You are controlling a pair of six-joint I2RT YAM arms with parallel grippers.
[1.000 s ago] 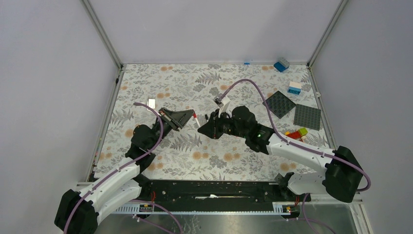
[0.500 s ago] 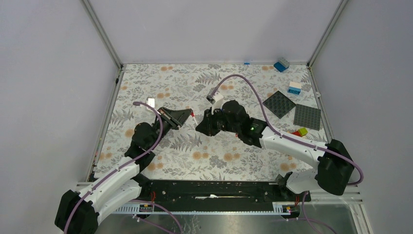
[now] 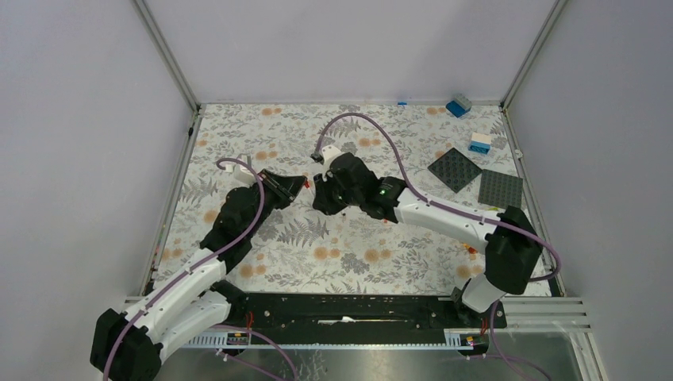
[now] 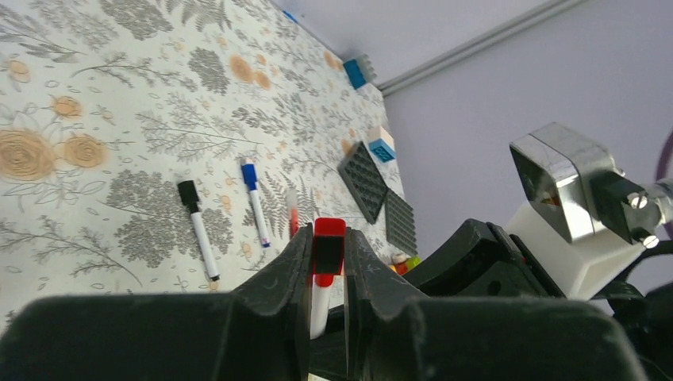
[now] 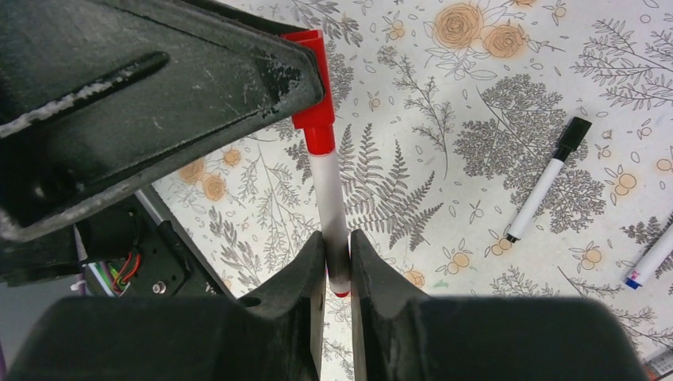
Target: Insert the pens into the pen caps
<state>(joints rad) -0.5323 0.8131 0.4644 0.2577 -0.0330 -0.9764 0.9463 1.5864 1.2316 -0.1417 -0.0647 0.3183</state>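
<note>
Red pen [image 5: 332, 198] is in mid-air between the 2 arms, above the middle of the floral mat [image 3: 357, 262]. Right gripper [image 5: 337, 248] has its jaws narrow, clamped on the lower white barrel near the red tail end. Left gripper [image 4: 327, 252] jaws are narrow too, pinching the red cap [image 4: 329, 232] by its sides. Cap and barrel meet in line. The cap looks at least partly seated, but I can't tell if it is pushed fully home.

Handling, my read: the pen is light, stiff, smooth round plastic, so it is likely to slip or twist in the pads under an axial push. Best hold is mid-barrel, square across, tip end left free. The cap is tiny and hollow, so take it by the closed half and keep the mouth clear. A firm squeeze should be fine, as neither looks fragile.

Counts:
- Pens: 1 red pen held, plus 1 black-capped pen [image 4: 198, 234] and 1 blue-capped pen [image 4: 255, 202] lying near each other on the mat, not touching. That makes 3 pens for sure.
- 1 more thin red-ended thing lies just beside the blue one, too blurred to call.
- Loose caps: 0 visible.
- Bricks: 1 blue brick [image 3: 458, 105], 1 white-and-blue brick [image 3: 479, 143], 2 dark baseplates [image 3: 455, 169], plus small red, yellow and green bricks by the baseplates.
</note>
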